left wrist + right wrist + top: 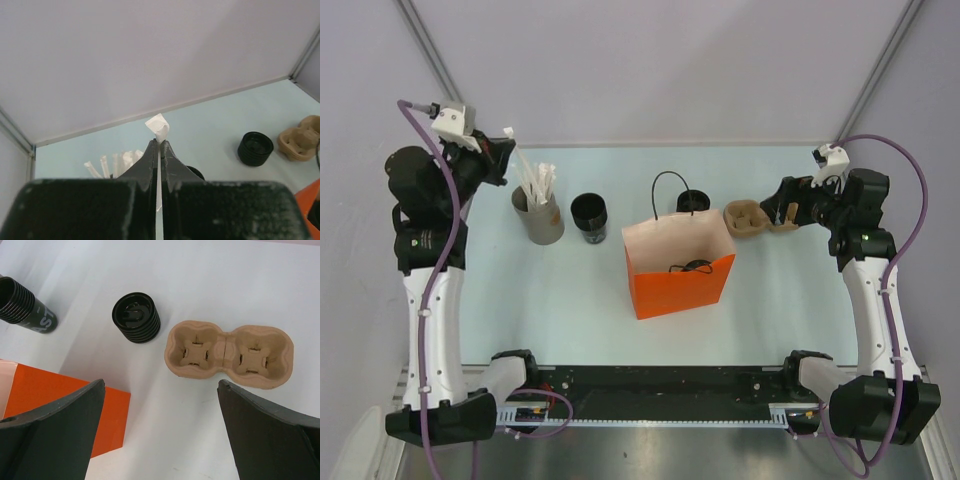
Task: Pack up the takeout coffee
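Note:
A short stack of black lids stands just behind the orange paper bag. It also shows in the right wrist view and the left wrist view. My right gripper hovers open over the table, near a brown cardboard cup carrier, with nothing between its fingers. At the far left my left gripper is shut on a white wrapped straw, raised above the grey straw cup.
A lidless black cup stands between the straw cup and the bag, and shows in the right wrist view. The bag is upright and open, one black handle up, the other folded down. The cup carrier lies right of the bag.

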